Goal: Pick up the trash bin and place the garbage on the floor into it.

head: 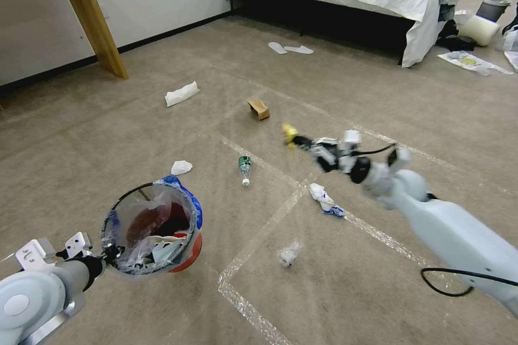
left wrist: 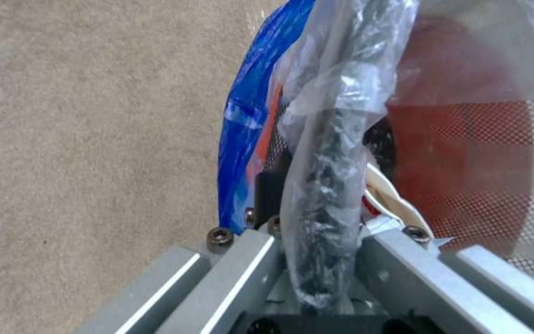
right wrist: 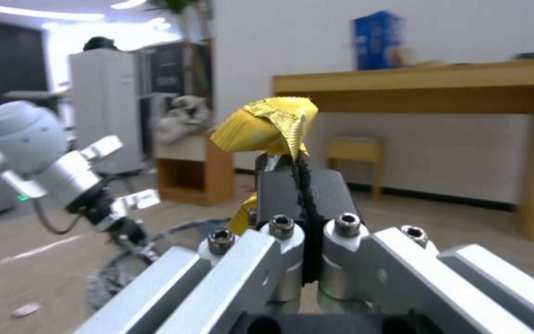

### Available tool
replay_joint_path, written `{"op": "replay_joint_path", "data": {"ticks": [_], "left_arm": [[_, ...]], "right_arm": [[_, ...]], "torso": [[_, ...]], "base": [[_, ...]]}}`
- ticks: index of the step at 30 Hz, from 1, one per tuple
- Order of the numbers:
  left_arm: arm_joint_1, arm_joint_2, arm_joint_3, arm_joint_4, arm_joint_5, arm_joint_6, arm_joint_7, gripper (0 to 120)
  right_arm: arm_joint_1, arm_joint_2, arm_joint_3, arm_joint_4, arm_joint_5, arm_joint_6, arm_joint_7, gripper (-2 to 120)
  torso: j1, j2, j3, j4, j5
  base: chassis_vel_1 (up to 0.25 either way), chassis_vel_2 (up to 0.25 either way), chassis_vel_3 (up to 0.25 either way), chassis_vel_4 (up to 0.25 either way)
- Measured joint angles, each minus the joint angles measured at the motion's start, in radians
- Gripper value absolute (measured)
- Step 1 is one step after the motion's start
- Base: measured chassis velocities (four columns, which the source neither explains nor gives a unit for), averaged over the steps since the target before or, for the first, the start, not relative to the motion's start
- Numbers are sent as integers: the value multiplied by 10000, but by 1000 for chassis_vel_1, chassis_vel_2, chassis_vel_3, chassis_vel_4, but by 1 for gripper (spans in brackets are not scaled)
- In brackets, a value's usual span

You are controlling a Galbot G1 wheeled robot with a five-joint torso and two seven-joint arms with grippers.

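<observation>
So the left gripper point(head: 110, 255) was clamped on the near rim of the small round red-orange trash bin with the thin black rim and clear, blue-edged plastic liner point(head: 154, 226), holding it up low on the robot's left with the mouth tipped open. You could already see a few bits sitting inside. In the left wrist view the black rim and bunched liner point(left wrist: 329, 153) ran straight between the jaws.

The right gripper point(head: 291, 137) was stretched out forward, pinched tight on a crumpled yellow foil scrap point(right wrist: 267, 127) that stuck out past the black pads point(right wrist: 279, 195).

The bit that mattered, I'd say: the bin's mouth sat to the left of and nearer the robot than that scrap, so the right arm would have to swing in and across toward the left one to drop it.

Plenty was left on the beige-brown short carpet with shiny tape lines point(head: 135, 118):
- small green-labelled clear bottle point(head: 245, 168)
- brown carton point(head: 259, 109)
- folded white tissue point(head: 181, 94)
- small white wad point(head: 181, 167)
- white-and-blue scrap point(head: 325, 200)
- clear crumpled wrapper point(head: 288, 254)
</observation>
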Motion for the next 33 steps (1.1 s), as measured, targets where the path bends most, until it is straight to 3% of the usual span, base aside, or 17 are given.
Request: {"op": "replay_joint_path", "data": {"ticks": [6,18,33], "left_arm": [[24,-13,-63,-2,-8,0,0,0],[131,-43,-161,-118,-23,8,-13,0],[94,-43,-35,-134,-12,9,-34,0]], "right_arm": [[707,516,-737,-61,-111,-7,-8,0],[1830,2807,-2353,-618,-502,-92,227,0],[2333,4064,-3543,-896,-744,-204,296,0]], "torso": [[0,0,0,-1,-2],[0,0,0,1,0],[-1,0,0,-2,0]], "base": [[0,0,0,0],[0,0,0,0],[0,0,0,0]]}}
